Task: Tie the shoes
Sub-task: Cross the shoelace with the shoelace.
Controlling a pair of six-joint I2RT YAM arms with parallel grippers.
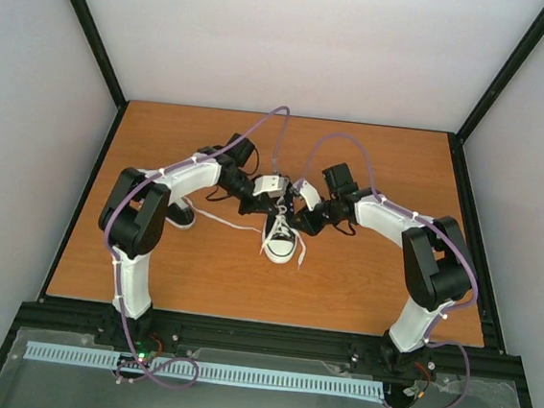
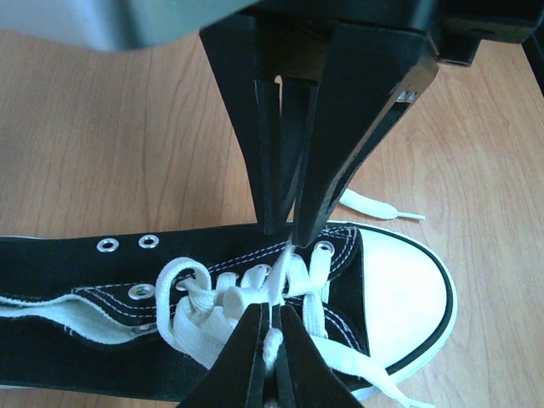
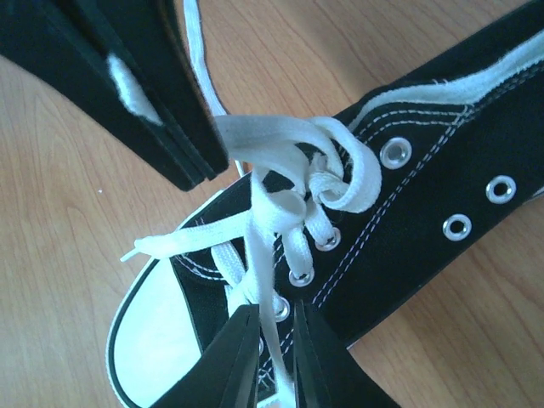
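Here both tools meet over one shoe [image 1: 279, 241] lying in the middle of the tabletop [image 1: 382, 166], its white toe cap [image 2: 399, 280] turned toward the arm bases. The left tool [image 2: 272, 316] is closed tight: its two black fingers pinch a white lace strand [image 2: 272, 342] a little way behind their tips. The right tool [image 3: 274, 313] faces it, tip to tip and very near. Its fingers are drawn in almost together around a second strand [image 3: 262, 242] that rises from the lacing and fills the narrow slit between them.

Straight beneath both tools is the laced front of the shoe, where the strands cross in a loose, open twist [image 3: 327, 183] above the metal eyelets. Toward the toe side of the right tool, a free lace end [image 3: 174, 242] trails past the edge of the toe cap onto the wood.

The other shoe [image 1: 181, 215] sits well out on the outer side of the left tool, partly hidden by the left arm. A loose lace [image 1: 227, 221] runs from it across the tabletop toward the shoe under the tools.
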